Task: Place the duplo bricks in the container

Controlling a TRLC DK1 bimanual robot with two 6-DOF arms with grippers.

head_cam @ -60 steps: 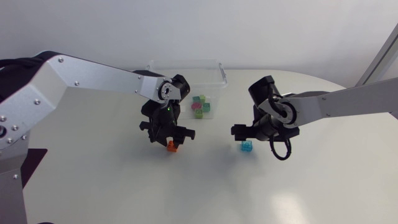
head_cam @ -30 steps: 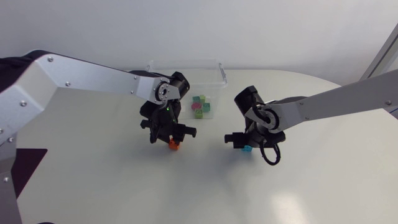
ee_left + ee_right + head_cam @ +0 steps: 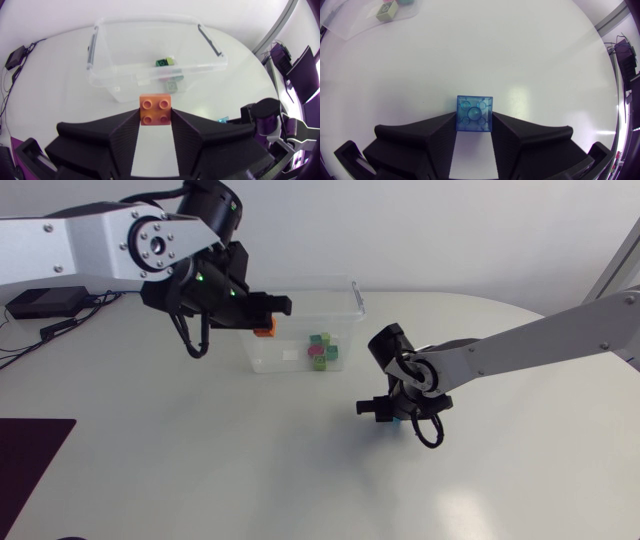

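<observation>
Container [image 3: 352, 292] of clear plastic stands at the far middle of the bench [image 3: 200, 470], with a few green and pink bricks [image 3: 322, 352] lying in its right near part. The left gripper [image 3: 268, 320] is raised over the container's near left edge, its fingers pinching an orange brick [image 3: 155, 110] from both sides, studs up. The right gripper [image 3: 475, 131] is down at the bench, near-right of the container and apart from it, closed on a translucent blue brick [image 3: 475, 113] that rests on the bench surface; both fingers touch its sides.
</observation>
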